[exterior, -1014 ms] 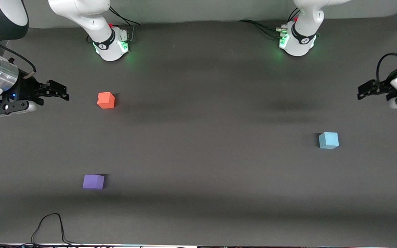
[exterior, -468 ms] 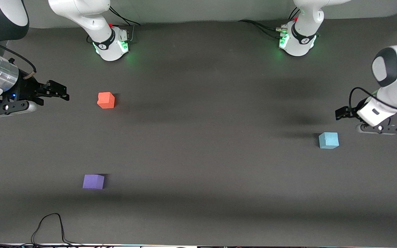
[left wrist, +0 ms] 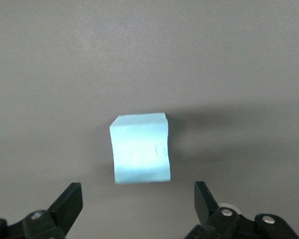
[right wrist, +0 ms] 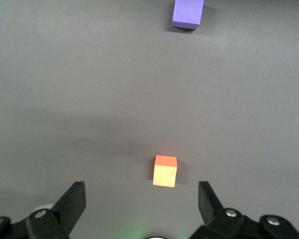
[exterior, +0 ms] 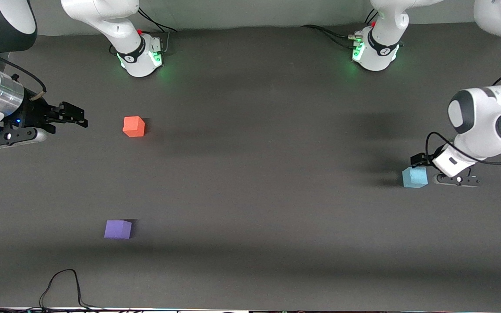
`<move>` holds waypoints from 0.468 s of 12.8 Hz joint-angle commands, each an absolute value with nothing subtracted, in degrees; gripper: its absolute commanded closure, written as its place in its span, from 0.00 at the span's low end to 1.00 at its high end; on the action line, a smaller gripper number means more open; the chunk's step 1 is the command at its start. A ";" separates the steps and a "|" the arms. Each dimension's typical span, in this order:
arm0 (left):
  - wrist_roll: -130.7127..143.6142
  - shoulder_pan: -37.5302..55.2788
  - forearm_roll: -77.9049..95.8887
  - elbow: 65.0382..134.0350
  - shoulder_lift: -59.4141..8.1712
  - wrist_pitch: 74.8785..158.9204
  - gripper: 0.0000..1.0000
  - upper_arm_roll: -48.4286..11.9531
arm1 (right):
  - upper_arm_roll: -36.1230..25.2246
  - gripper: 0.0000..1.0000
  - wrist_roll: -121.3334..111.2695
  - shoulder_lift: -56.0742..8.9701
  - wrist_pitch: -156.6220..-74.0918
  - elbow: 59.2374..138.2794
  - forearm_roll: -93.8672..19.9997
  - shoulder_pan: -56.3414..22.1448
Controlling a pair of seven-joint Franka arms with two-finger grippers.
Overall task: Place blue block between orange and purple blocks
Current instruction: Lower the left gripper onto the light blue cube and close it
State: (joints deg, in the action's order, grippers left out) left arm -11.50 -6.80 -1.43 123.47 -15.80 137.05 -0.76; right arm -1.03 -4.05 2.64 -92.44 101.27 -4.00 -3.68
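The blue block (exterior: 415, 177) is looking matt and foam-like, with a faint dent on one face. The orange block (exterior: 134, 126) and purple block (exterior: 118, 229) are showing the same dull finish. The table (exterior: 259, 195) is lying matt dark grey, cloth-like. The arms' shells (exterior: 485, 121) are shining as glossy white plastic.

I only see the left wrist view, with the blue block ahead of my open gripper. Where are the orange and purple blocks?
Observer: Both sit toward the right arm's end, away from the blue block by your left gripper; the purple block lies nearer the front camera than the orange block.
Operator: And the right gripper?
Observer: The right gripper waits open above the table near the orange block, holding nothing.
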 commanded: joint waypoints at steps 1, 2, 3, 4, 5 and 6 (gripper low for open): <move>-13.62 -6.77 -1.93 123.66 -19.15 141.75 0.00 -0.62 | -1.06 0.00 -3.96 2.73 -93.34 101.87 -3.78 -4.04; -13.62 -6.77 -1.93 123.66 -20.73 143.51 0.00 -0.62 | -1.05 0.00 -3.96 2.55 -93.43 101.87 -3.78 -4.04; -13.62 -6.77 -1.93 123.66 -22.13 144.66 0.00 -0.62 | -1.05 0.00 -3.96 2.55 -93.86 101.87 -3.78 -4.04; -13.62 -6.77 -1.93 123.66 -23.02 144.84 0.00 -0.62 | -1.05 0.00 -3.96 2.46 -93.87 101.87 -3.78 -4.04; -13.71 -6.77 -1.93 123.66 -23.55 144.93 0.00 -0.62 | -1.05 0.00 -3.96 2.37 -93.87 101.95 -3.78 -4.04; -13.71 -6.77 -1.93 123.66 -23.55 144.93 0.00 -0.62 | -1.05 0.00 -3.96 2.11 -94.04 101.95 -3.78 -4.04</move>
